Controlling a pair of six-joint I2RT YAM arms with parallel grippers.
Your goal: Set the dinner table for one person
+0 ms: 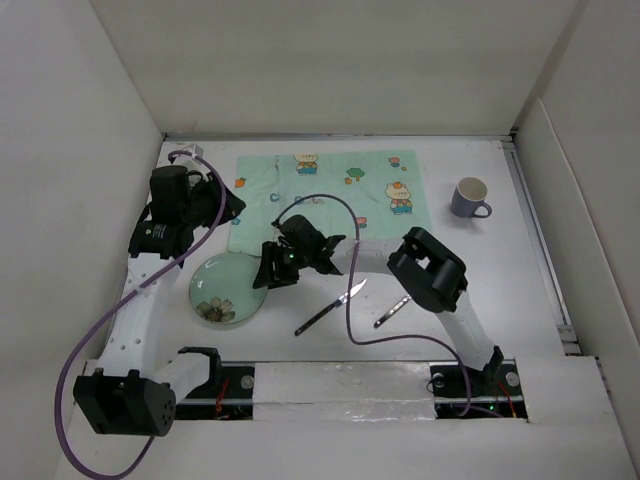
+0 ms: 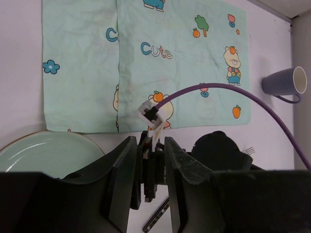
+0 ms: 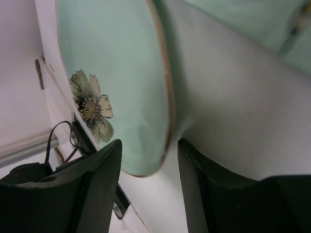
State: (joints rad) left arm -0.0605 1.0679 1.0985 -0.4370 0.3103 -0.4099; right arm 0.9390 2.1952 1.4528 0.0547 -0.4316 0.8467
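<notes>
A mint-green plate (image 1: pixel 225 290) with a flower print lies on the white dinner table (image 1: pixel 500 290), near the left front. My right gripper (image 1: pixel 268 270) is open at the plate's right edge. In the right wrist view the gripper (image 3: pixel 149 143) has its jaws on either side of the plate's brown rim (image 3: pixel 166 97), one over the plate (image 3: pixel 112 73) and one over the bare table. My left gripper (image 1: pixel 228 205) is open and empty, held high over the placemat's left end. In its wrist view the left gripper (image 2: pixel 148 141) looks down at the right gripper and the plate (image 2: pixel 43 153).
A mint-green cartoon-print placemat (image 1: pixel 330 185) lies at the back middle. A blue-grey cup (image 1: pixel 470 197) stands right of it. A knife (image 1: pixel 330 308) and another piece of cutlery (image 1: pixel 392 312) lie in front of the right arm. A purple cable (image 1: pixel 345 250) loops over the middle.
</notes>
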